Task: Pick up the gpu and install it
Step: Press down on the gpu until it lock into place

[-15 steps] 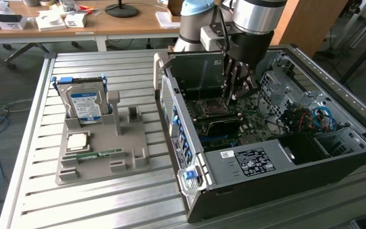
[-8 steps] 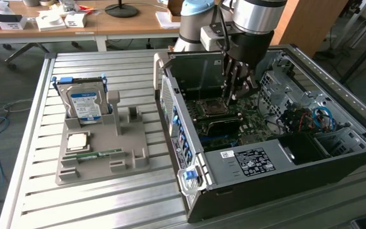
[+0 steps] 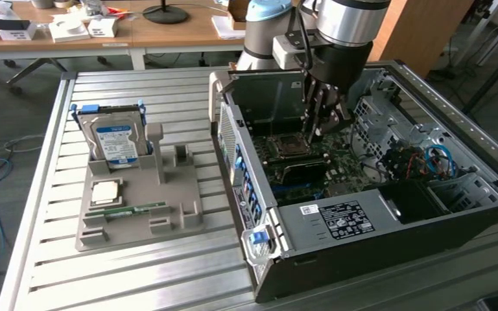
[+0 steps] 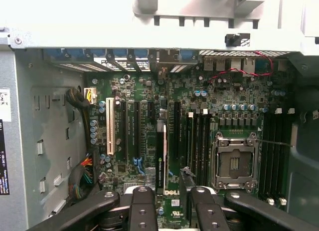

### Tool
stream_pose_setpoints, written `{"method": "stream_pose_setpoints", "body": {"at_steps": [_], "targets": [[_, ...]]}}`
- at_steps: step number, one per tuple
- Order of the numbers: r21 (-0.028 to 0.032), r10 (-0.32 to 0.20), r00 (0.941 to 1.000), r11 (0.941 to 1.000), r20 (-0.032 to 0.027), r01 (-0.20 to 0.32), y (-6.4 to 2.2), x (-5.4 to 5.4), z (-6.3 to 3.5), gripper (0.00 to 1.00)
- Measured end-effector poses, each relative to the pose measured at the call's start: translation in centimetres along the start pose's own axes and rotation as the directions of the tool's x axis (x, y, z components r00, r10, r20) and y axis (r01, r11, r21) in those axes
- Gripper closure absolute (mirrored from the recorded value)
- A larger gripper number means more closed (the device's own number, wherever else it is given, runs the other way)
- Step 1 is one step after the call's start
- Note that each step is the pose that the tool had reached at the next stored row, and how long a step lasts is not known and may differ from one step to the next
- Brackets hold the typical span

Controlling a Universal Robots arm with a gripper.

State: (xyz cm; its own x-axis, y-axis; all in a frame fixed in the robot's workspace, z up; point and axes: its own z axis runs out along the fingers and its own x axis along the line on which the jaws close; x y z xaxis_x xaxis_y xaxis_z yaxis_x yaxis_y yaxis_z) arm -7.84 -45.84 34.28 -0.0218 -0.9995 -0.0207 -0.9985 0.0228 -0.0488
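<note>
- Here the end effector (image 3: pixel 325 129) hangs inside the open computer case (image 3: pixel 456 194), reaching down from the arm (image 3: pixel 344 26) above the motherboard (image 3: pixel 318 172).
- In the wrist view its two fingers (image 4: pixel 143 211) stand partly apart, and between them a thin dark card, the gpu (image 4: pixel 161 156), is seen edge-on, running away from the end effector (image 4: pixel 169 203) over the board.
- The gpu is not gripped; it stands below the part-open fingers, and the pads are clear of it.
- The card stands upright in line with the expansion slots (image 4: pixel 132 128), between the black slots and the one beside the memory slots (image 4: pixel 199 141); whether its lower edge is seated in a slot cannot be told.
- The empty CPU socket (image 4: pixel 234 163) lies just beside the gpu's line, with a white slot (image 4: pixel 110 126) on the other side.
- In the exterior view, the gpu itself is plainly seen as a black card in front of the CPU socket (image 3: pixel 288 146).
- On the slatted metal table (image 3: pixel 145 272), at the exterior view's left, a grey parts holder (image 3: pixel 137 214) carries a hard drive (image 3: pixel 115 139) standing upright, a processor (image 3: pixel 106 191) and a green memory stick (image 3: pixel 128 210), all well apart from the end effector.
</note>
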Motion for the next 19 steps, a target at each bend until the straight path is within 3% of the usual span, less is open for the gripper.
{"method": "stream_pose_setpoints", "body": {"at_steps": [1,3,5,7,15,19], "targets": [[0.0,0.0,1.0,1.0,0.0,0.0,0.0,0.0,0.0,0.68],[0.0,0.0,1.0,1.0,0.0,0.0,0.0,0.0,0.0,0.8],[0.0,0.0,1.0,1.0,0.0001,0.0,0.0,0.0,0.0,0.8],[0.0,0.0,1.0,1.0,0.0001,0.0,0.0,0.0,0.0,0.89],[-0.0007,0.0,1.0,1.0,0.0,0.0,-0.09,0.0,0.0,0.89],[-0.0075,0.006,1.0,1.0,-0.0004,-0.006,-0.3,-0.01,0.03,0.89]]}}
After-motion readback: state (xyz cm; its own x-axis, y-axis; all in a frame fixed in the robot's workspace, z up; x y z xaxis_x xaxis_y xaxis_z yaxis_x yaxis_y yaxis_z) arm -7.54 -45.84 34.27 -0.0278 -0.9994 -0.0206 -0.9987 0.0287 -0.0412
